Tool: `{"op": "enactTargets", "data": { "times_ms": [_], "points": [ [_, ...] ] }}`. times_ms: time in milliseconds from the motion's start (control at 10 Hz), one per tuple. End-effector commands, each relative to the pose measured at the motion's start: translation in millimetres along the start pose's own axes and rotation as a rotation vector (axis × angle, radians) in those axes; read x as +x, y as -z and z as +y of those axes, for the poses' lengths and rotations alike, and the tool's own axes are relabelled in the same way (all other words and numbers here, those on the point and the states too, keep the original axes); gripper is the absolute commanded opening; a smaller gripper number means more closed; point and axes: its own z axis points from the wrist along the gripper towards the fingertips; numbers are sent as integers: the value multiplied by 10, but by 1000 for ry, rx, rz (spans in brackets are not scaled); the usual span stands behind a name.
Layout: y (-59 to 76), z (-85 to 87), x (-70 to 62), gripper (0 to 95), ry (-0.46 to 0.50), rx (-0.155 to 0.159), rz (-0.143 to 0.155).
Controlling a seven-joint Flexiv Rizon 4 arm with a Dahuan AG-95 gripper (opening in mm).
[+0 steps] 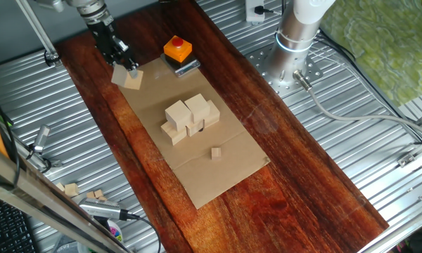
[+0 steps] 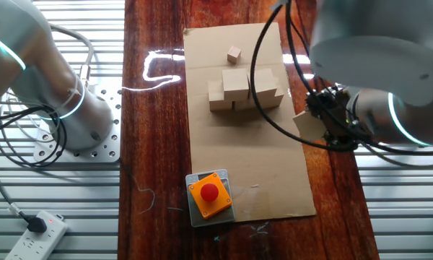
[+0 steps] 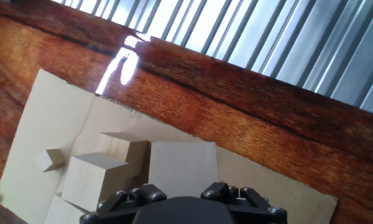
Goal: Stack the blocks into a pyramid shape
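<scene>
A cardboard sheet (image 1: 218, 165) is covering the wooden worktop (image 1: 316, 176); my fingers (image 1: 129, 69) are gripping one block (image 1: 133, 79), well clear of the stack (image 1: 190, 118); I am holding it at a tilt.

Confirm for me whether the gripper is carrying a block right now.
Yes: the gripper holds a pale wooden block lifted above the cardboard sheet, apart from the stack.
</scene>
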Motion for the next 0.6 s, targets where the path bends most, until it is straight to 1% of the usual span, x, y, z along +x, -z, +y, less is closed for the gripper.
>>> {"op": "enactTargets", "data": {
  "times_ms": [100,200,300,500,600],
  "points": [
    [-4,0,11,0,-29,26,10],
    [12,71,3,0,-51,27,12],
    [46,291,-15,0,-73,38,16],
    [65,605,-23,0,-111,49,22],
    [63,756,-48,0,-126,55,25]
  ]
}}
